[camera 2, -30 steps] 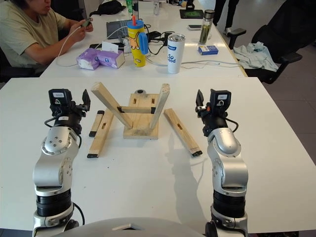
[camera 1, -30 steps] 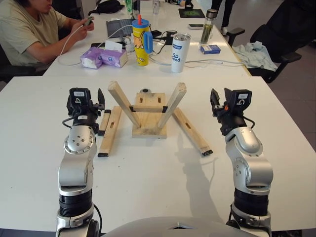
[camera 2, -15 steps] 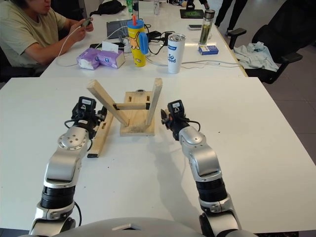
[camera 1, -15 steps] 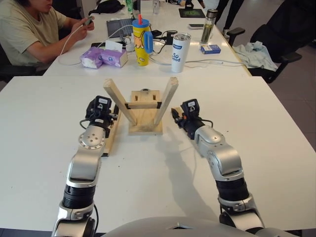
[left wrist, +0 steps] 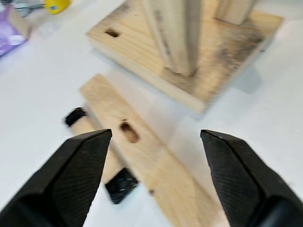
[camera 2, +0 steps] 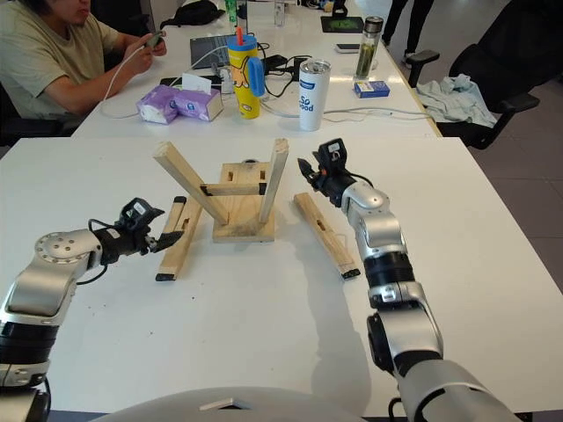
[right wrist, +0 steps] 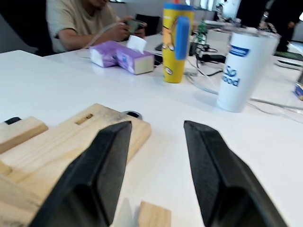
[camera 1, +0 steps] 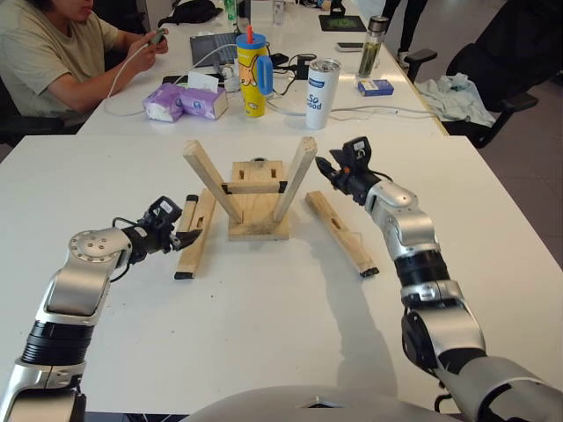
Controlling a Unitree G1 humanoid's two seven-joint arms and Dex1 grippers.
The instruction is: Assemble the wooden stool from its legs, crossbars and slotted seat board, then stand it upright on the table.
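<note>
Both part open, the left gripper [camera 1: 183, 225] is drawn back to a loose leg [camera 1: 195, 244] at eight o'clock of the half-built stool [camera 1: 259, 221], the right gripper [camera 1: 336, 172] advanced to two o'clock. Turning the stool is expected.

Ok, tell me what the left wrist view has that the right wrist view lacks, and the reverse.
Left wrist: the oval slot of the loose leg lying beside the board, a shorter black-capped piece next to it, and the open left pincer. Right wrist: the white tumbler and the open right pincer. Both: the seat board, the yellow cup and the purple tissue packs.
</note>
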